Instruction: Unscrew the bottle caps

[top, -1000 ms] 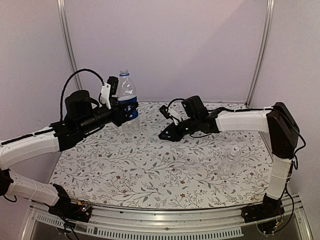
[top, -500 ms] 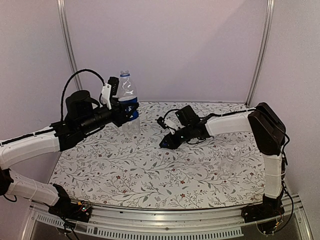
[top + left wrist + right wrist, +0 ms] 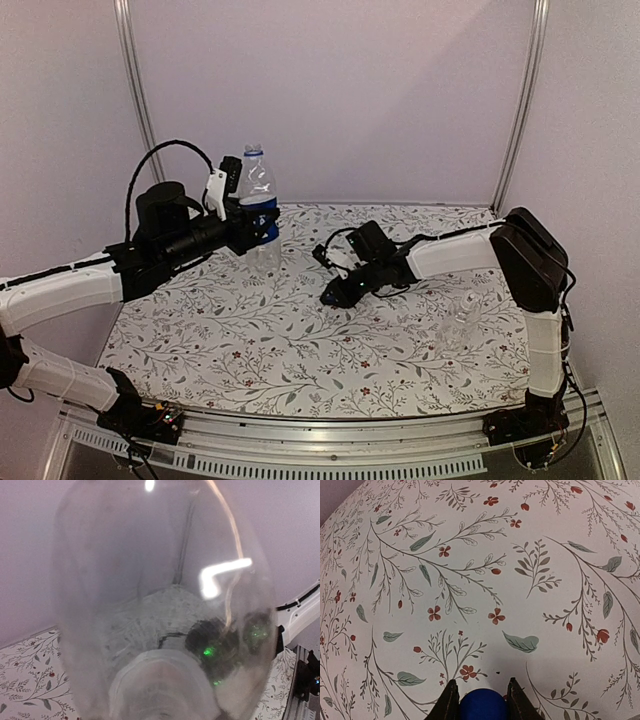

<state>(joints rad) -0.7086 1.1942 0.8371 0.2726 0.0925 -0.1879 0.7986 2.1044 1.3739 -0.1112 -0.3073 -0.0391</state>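
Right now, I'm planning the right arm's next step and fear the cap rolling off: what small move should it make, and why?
Probably ease the right gripper down to the floral cloth and open it: it pinches the blue cap low over bare cloth, so a short drop should keep it from rolling.

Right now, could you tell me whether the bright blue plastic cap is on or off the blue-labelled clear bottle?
Off: the right gripper pinches the blue cap, away from the labelled bottle.
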